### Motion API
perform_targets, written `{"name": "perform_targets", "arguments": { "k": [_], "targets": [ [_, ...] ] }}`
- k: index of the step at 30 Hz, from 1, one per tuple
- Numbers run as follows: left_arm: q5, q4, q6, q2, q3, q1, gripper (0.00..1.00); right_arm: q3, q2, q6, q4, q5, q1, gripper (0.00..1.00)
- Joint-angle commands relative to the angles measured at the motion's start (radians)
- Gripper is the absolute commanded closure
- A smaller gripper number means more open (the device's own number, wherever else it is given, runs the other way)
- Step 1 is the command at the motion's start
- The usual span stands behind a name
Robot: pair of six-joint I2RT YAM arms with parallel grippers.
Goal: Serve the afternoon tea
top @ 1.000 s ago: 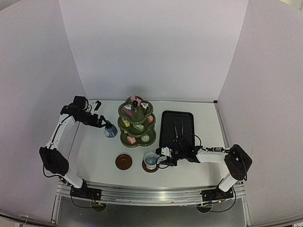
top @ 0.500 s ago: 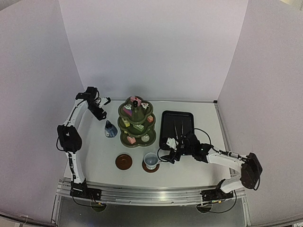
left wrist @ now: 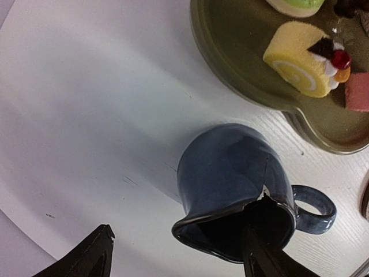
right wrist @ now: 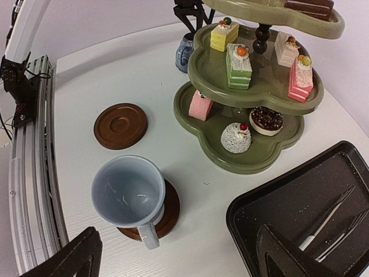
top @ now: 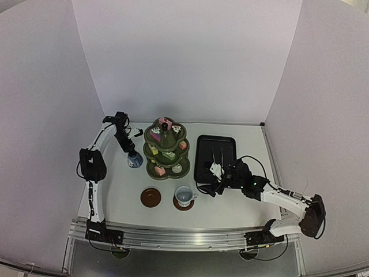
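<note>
The right pincer [right wrist: 177, 231] hangs spread and empty. Just ahead of it the cup [right wrist: 128, 193] stands upright on one coaster [right wrist: 167, 216], I think as on a saucer. The second coaster [right wrist: 120, 125], further to its left, is bare, probably waiting for the jug. The tray [right wrist: 288, 216] edge is close on its right, and the stand [right wrist: 259, 167] is beyond. Farther away, the left pincer [left wrist: 183, 222] is spread over the jug [left wrist: 230, 167], with one finger at its mouth. The stand's rim is just beside it, so there is little room.

White table [top: 124, 184] between pale lilac walls [top: 184, 57]
</note>
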Motion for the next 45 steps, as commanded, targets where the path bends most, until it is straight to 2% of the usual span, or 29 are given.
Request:
{"name": "perform_targets", "arguments": {
  "k": [1, 7, 10, 14, 17, 23, 26, 30, 36, 45],
  "targets": [
    [-0.058, 0.006, 0.002, 0.029, 0.002, -0.013, 0.28, 0.039, -0.004, 0.011, -0.021, 0.0, -0.002, 0.1],
    [-0.106, 0.029, -0.015, 0.082, 0.027, -0.019, 0.36, 0.048, -0.014, -0.003, -0.042, 0.012, -0.003, 0.1],
    [-0.105, 0.036, -0.034, 0.088, 0.031, -0.029, 0.44, 0.049, -0.015, 0.005, -0.044, 0.012, -0.002, 0.1],
    [-0.102, 0.027, -0.06, 0.088, 0.017, -0.039, 0.59, 0.049, -0.017, 0.015, -0.048, 0.016, -0.002, 0.1],
    [-0.113, 0.027, -0.089, 0.076, -0.01, -0.037, 0.75, 0.049, -0.024, 0.018, -0.05, 0.02, -0.002, 0.1],
    [-0.115, 0.041, -0.162, 0.006, -0.082, -0.026, 0.91, 0.06, -0.031, 0.026, -0.055, 0.022, -0.003, 0.1],
    [-0.096, 0.024, -0.214, -0.033, -0.109, -0.016, 0.92, 0.069, -0.034, 0.029, -0.055, 0.02, -0.002, 0.1],
    [-0.073, 0.052, -0.233, -0.086, -0.182, -0.015, 0.88, 0.078, -0.032, 0.019, -0.055, 0.014, 0.0, 0.1],
    [-0.099, 0.036, -0.298, -0.118, -0.198, -0.015, 0.89, 0.096, -0.027, 0.019, -0.056, 0.002, 0.002, 0.1],
    [-0.132, -0.001, -0.481, -0.264, -0.321, -0.016, 0.89, 0.135, 0.022, 0.02, -0.055, 0.025, 0.057, 0.1]
  ]
}}
